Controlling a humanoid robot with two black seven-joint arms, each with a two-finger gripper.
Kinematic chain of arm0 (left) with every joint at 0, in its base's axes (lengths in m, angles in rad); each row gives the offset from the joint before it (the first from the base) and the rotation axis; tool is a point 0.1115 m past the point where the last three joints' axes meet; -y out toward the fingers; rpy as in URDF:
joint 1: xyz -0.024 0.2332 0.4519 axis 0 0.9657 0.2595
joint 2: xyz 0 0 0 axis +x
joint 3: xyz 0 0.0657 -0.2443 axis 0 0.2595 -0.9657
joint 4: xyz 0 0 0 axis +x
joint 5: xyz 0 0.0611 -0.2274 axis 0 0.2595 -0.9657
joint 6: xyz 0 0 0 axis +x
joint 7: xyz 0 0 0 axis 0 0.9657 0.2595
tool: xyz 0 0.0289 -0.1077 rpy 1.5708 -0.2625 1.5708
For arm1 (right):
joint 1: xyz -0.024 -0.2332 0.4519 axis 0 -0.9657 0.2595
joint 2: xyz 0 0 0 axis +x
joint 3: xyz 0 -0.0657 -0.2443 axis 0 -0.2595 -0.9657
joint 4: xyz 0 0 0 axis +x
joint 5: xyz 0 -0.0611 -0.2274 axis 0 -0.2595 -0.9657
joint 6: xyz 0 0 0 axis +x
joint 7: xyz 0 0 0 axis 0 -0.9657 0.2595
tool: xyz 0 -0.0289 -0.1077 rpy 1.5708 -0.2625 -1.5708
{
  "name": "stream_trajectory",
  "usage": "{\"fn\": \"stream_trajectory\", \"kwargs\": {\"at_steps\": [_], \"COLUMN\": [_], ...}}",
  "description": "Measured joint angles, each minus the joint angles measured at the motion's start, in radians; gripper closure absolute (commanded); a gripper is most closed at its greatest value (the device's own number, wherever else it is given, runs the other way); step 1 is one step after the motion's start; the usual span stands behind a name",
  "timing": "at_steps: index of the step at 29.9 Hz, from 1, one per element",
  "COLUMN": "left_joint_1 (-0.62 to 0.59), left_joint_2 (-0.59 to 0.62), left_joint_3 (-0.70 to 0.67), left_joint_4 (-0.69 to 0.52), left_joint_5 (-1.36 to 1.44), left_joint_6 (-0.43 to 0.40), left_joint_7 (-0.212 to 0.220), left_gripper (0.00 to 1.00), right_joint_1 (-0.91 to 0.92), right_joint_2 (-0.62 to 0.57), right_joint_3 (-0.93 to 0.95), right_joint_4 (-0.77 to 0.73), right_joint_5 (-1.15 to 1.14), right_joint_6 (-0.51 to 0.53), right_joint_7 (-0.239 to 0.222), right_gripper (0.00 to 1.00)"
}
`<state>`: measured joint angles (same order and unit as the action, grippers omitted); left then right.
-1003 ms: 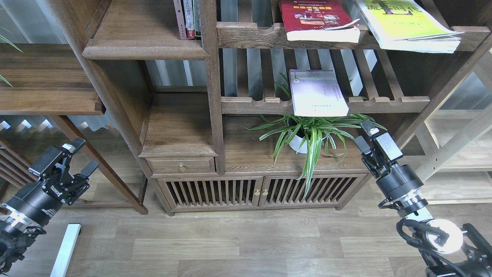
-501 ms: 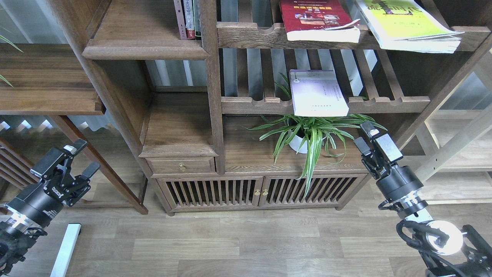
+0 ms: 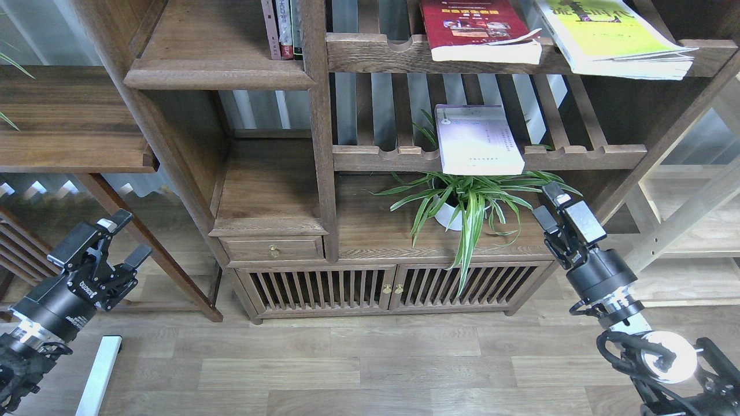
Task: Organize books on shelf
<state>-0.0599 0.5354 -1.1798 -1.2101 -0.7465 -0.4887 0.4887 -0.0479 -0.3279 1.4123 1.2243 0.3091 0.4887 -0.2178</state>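
Observation:
Three books lie flat on the slatted racks. The red book (image 3: 474,29) and the yellow-green book (image 3: 613,34) are on the upper rack, and the pale lavender-white book (image 3: 477,141) is on the lower one. The shelf (image 3: 214,75), a solid dark board with a moulded front edge, is in the narrow left bay, with upright spines (image 3: 282,29) at its right end. My left gripper (image 3: 130,236) hangs open and empty at the lower left, far from the bookcase. My right gripper (image 3: 543,200) is open and empty, below and right of the lavender-white book.
A potted spider plant (image 3: 462,202) stands on the ledge under the lower rack, its leaves close to my right gripper. Below are a drawer (image 3: 273,249) and slatted cabinet doors (image 3: 393,286). A wooden side table (image 3: 69,138) stands at the left.
My left gripper has barely moved. My right gripper has barely shifted. The books have not moved.

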Motion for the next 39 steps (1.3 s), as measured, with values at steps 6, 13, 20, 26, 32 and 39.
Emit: {"fn": "stream_trajectory", "kwargs": {"at_steps": [6, 13, 20, 26, 32, 39], "left_joint_1": [-0.009, -0.030, -0.058, -0.067, -0.069, -0.069], "left_joint_2": [0.002, -0.010, -0.036, -0.048, -0.049, -0.055], "left_joint_3": [0.007, 0.044, 0.066, 0.080, 0.080, 0.080], "left_joint_4": [0.044, 0.105, 0.244, 0.285, 0.294, 0.294], "left_joint_5": [0.001, 0.002, 0.001, 0.001, 0.001, 0.001], "left_joint_6": [0.000, 0.000, 0.000, 0.000, 0.000, 0.000], "left_joint_7": [0.000, 0.000, 0.000, 0.000, 0.000, 0.000], "left_gripper": [0.01, 0.01, 0.01, 0.01, 0.01, 0.01], "right_joint_1": [-0.019, -0.038, 0.054, 0.230, 0.279, 0.341], "right_joint_2": [-0.034, -0.074, -0.087, -0.092, -0.095, -0.118], "right_joint_3": [0.048, 0.108, 0.126, 0.139, 0.145, 0.213], "right_joint_4": [0.048, 0.093, 0.095, 0.087, 0.084, 0.059], "right_joint_5": [0.003, 0.013, 0.060, 0.121, 0.126, 0.137], "right_joint_6": [0.000, 0.000, -0.102, -0.298, -0.383, -0.504], "right_joint_7": [-0.034, -0.066, -0.069, -0.067, -0.067, -0.067], "right_gripper": [0.00, 0.00, 0.00, 0.00, 0.00, 0.00]}}
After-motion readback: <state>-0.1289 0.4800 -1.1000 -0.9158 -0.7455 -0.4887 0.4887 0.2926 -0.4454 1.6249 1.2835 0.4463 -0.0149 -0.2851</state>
